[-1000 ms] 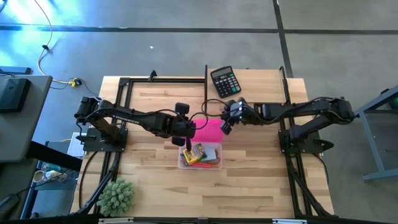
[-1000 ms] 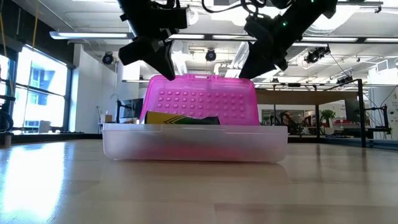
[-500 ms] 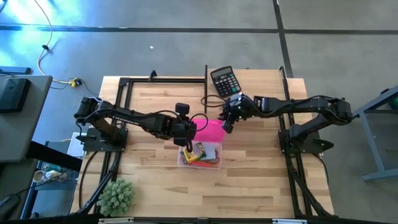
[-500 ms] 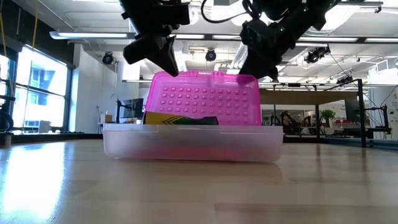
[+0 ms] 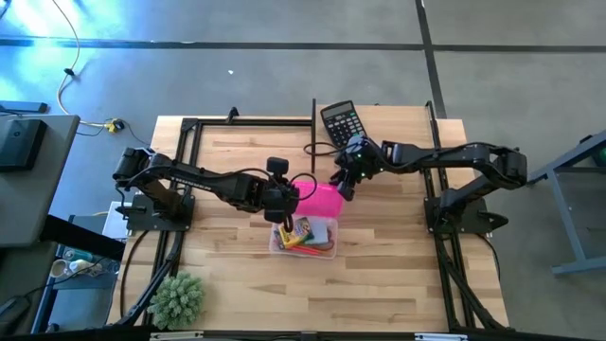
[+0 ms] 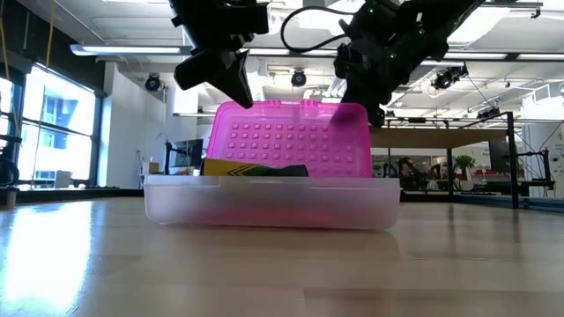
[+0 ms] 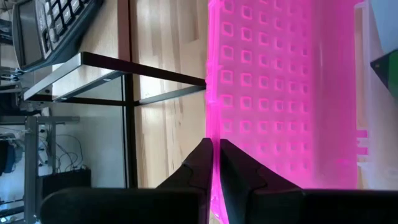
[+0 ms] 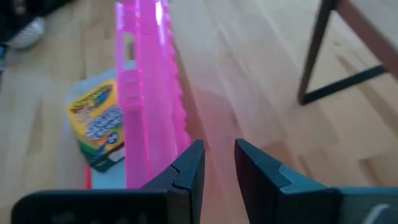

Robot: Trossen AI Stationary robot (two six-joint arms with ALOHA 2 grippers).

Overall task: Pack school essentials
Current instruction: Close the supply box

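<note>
A clear plastic box (image 5: 305, 237) sits mid-table with its pink lid (image 5: 320, 201) standing open on the far side. Inside lie a yellow-green crayon box (image 5: 302, 228), seen too in the right wrist view (image 8: 99, 124), and red-handled pieces (image 5: 320, 248). My left gripper (image 5: 284, 203) is shut on the lid at its left upper corner. My right gripper (image 5: 343, 188) hangs just behind the lid's right upper corner (image 6: 359, 107). Its fingers stand a narrow gap apart with nothing between them (image 8: 217, 155). My left gripper pinches the lid's thin edge (image 7: 213, 134) between its two fingers, near the left upper corner (image 6: 220, 110). It comes slanting down from the table's left. The lid stands nearly upright, its lower edge on the box's far rim. My right gripper is close beside the lid's toothed edge (image 8: 180, 118); whether it touches, I cannot tell.
A black calculator (image 5: 341, 121) lies at the far edge, close behind my right gripper. Dark metal frame bars (image 5: 312, 123) run along the far and side edges. A spiky green plant ball (image 5: 178, 298) sits at the near left corner. Bare wood lies at the near right.
My right gripper has sunk a little, turning as it went, and now stands behind the lid's right upper corner. The lid has tipped slightly more upright. The gap between the right fingers is unchanged.
</note>
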